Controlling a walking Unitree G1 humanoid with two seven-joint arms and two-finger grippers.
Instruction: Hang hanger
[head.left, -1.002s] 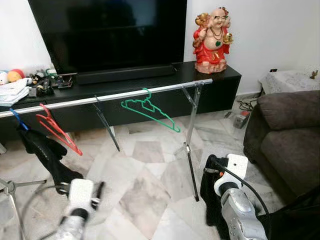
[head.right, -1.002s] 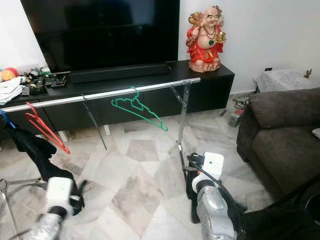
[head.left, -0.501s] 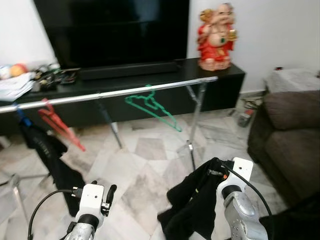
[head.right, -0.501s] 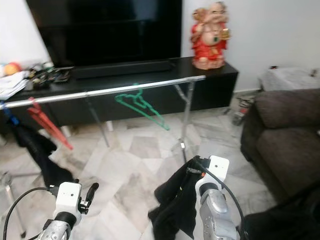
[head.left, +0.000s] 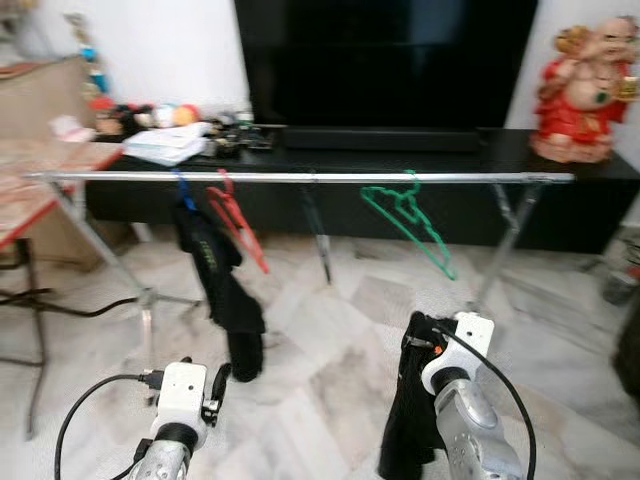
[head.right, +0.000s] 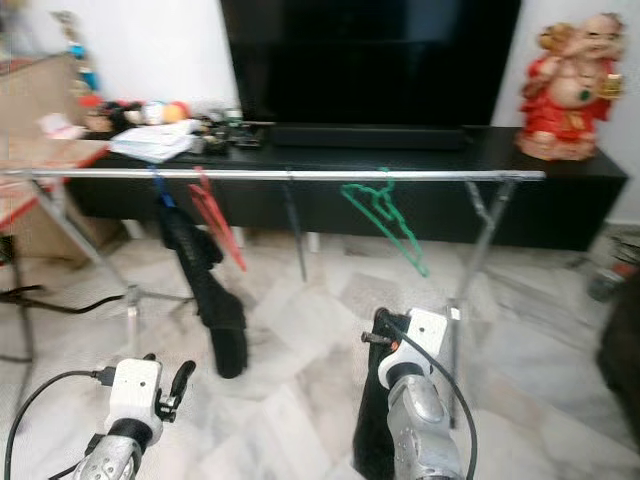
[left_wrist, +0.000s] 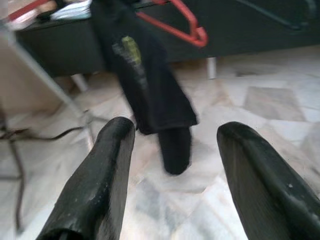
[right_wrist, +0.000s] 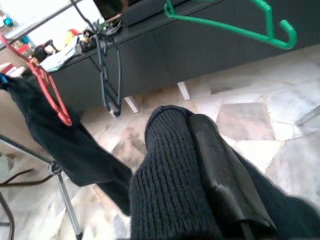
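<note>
Spanning the room, the silver clothes rail carries a black garment, a green hanger and a red hanger. Below it, the right gripper clamps black knitted clothing; the left gripper gapes wide.

Head stereo pair looks forward and down from standing height at a metal rail across 12 o'clock, TV cabinet behind, marble floor below; both eyes share nearly the whole scene. Left wrist camera sits low, looks along its two black fingers toward the black garment and red hanger at 11 o'clock. Right wrist camera, close behind a dark knit cloth, faces the green hanger at 1 o'clock.
</note>
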